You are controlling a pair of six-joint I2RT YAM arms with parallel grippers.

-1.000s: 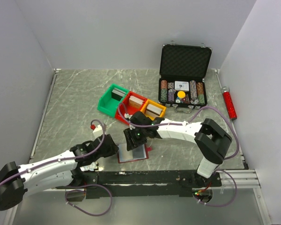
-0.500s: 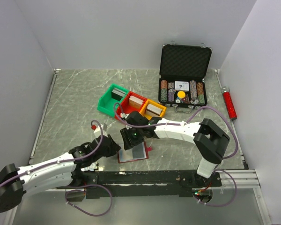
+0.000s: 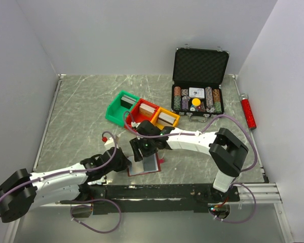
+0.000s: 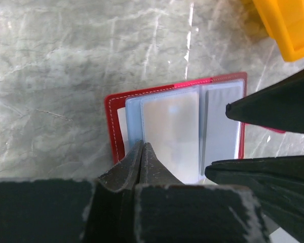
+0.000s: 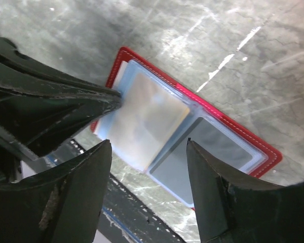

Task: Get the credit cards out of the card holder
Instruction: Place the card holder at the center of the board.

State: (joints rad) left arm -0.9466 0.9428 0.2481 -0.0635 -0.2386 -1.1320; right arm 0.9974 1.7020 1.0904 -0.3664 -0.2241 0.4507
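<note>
The card holder (image 3: 144, 167) lies open on the bench (image 3: 81, 111) near the front edge. The left gripper (image 4: 142, 152) jaws pinch the top credit card (image 4: 169, 131) at its left edge, maybe only its sleeve; the right gripper (image 5: 148, 143) jaws hang wide above. Pulling could drag the unpinned holder along.

We are looking at a robot test cell in a lab, not at a home. Plain white panels (image 3: 142, 35) close the marble-look table (image 3: 81, 101) on three sides. Two white arms, the left arm (image 3: 55, 179) and the right arm (image 3: 192, 139), are bolted on a black base rail (image 3: 157, 191), and purple cables (image 3: 223, 116) run loose along them. Coloured bins (image 3: 114, 114) and a chip case (image 3: 200, 66) stand on the table as props.
</note>
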